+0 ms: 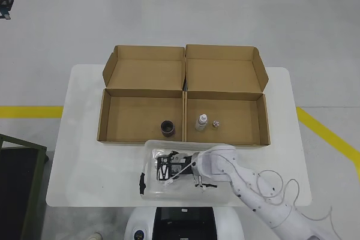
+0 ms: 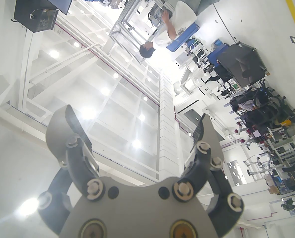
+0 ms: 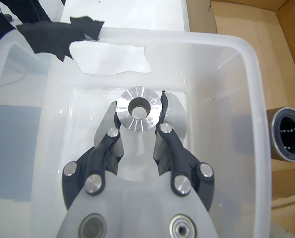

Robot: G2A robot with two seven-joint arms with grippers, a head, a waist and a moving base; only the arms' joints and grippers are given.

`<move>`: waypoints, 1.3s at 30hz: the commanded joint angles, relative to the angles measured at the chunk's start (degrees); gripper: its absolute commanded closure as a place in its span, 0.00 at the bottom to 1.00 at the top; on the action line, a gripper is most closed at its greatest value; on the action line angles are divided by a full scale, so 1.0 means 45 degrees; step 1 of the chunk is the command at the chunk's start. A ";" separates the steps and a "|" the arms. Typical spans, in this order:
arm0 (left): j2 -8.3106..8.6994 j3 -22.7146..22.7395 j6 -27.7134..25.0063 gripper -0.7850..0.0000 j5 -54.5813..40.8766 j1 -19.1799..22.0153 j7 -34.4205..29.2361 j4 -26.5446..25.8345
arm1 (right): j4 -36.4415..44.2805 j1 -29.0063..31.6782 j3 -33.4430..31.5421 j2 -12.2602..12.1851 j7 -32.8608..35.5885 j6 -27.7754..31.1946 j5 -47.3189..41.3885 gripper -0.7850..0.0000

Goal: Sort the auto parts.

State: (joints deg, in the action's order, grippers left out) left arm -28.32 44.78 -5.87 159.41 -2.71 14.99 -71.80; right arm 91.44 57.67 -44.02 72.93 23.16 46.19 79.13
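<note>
The right hand (image 3: 139, 103) reaches into a clear plastic bin (image 1: 168, 142) that sits at the middle of the near edge of the white tabletop (image 1: 81, 159). Its fingers (image 3: 169, 105) are clamped on opposite sides of the rim of a silver metal ring (image 3: 124, 115). The ring is a short, flat disc with a round central bore. Its machined face and bore point back toward the wrist, so its axis runs along the hand. It is held above the bin's floor. A torn black scrap (image 3: 55, 34) and a torn white label (image 3: 112, 59) are on the bin's wall beyond the ring.

Two open cardboard boxes stand touching side by side toward the far edge. The left box (image 1: 102, 117) holds a dark cylindrical bearing (image 1: 167, 127) near its near wall, bore facing up. The right box (image 1: 265, 120) holds a small white bottle-shaped part (image 1: 201, 122) with a small metal piece (image 1: 216, 124) just beside it.

The left hand (image 2: 136, 112) points at the ceiling, fingers spread wide with nothing between them.
</note>
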 commanded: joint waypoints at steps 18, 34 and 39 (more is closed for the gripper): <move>0.0000 0.0000 0.0000 0.00 0.0000 0.0000 -0.0001 0.0000 | 0.3625 0.1464 -0.2428 -0.0474 -0.0668 -0.0877 -0.4403 1.00; 0.0000 0.0000 0.0000 0.00 0.0000 0.0000 -0.0001 0.0000 | 0.4383 0.1549 -0.4070 -0.0512 -0.2541 -0.2264 -0.6597 1.00; 0.0000 0.0000 0.0000 0.00 0.0000 0.0000 -0.0001 0.0000 | 0.4293 0.1960 -0.4744 -0.0574 -0.2959 -0.2547 -0.7433 1.00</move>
State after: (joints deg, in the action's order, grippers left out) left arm -28.32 44.78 -5.86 159.41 -2.71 14.99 -71.80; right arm 110.93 66.15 -64.79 70.41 9.96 35.01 46.37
